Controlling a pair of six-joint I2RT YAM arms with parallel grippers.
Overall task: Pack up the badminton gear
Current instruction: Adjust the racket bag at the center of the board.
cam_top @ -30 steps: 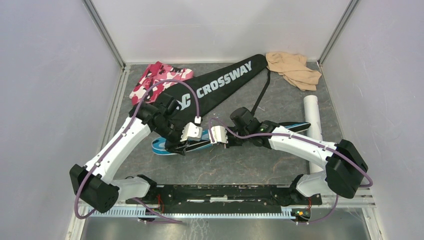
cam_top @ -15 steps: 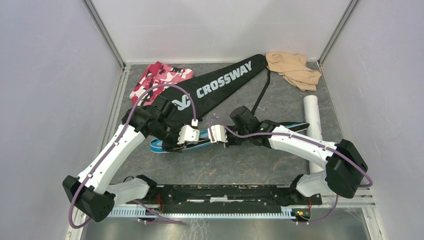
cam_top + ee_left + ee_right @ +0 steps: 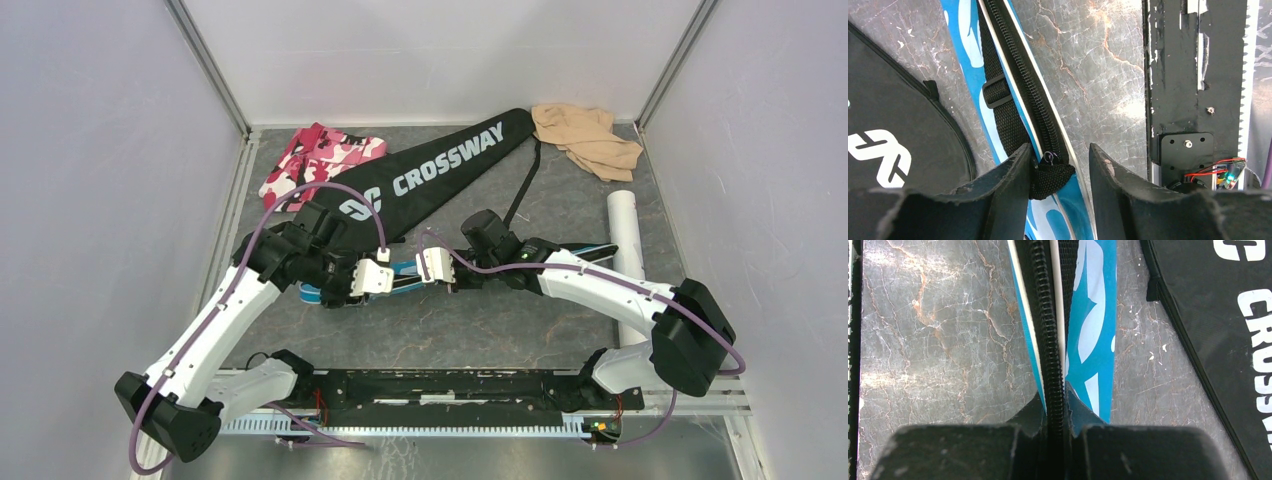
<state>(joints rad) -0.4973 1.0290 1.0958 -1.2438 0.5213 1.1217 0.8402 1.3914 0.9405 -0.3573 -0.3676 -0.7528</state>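
Blue-and-white fabric racket cover (image 3: 402,272) stands on its edge mid-tabletop (image 3: 480,325). Its long axis runs left-to-right, roughly parallel to the near edge. Both arms are on it, side by side along its black zip (image 3: 1035,95).

Right claw (image 3: 1055,402): clenched on the zipped edge of the blue cover, with the teeth line pinched between the jaws. Reads as the anchor.

Left claw (image 3: 1060,152): released, jaws apart, straddling the same edge just left of the right claw. The small zip pull (image 3: 1050,158) and the end of the black webbing strap (image 3: 1008,117) sit between the jaws, closer to the far-side jaw, with a gap on the near side. Nothing is grasped.

Key relation: the pull is already inside the left claw. From there the zip runs straight on toward the right claw, in line with the cover's long axis. The left arm is the nearer one, so my guess is that it closes on the pull and travels along that axis (which way, can't call).

Counts, placed relative to the blue cover:
- Racket covers: 2. This one, plus the black "CROSSWAY" fabric cover (image 3: 440,165) just beyond its left half.
- Long white tube (image 3: 626,235): 1, at its right end, apparently touching.
- Cloths: 2. Pink-and-white camouflage cloth (image 3: 320,155) and beige cloth (image 3: 585,135), both well beyond it.
- Rackets and shuttlecocks: 0 visible.
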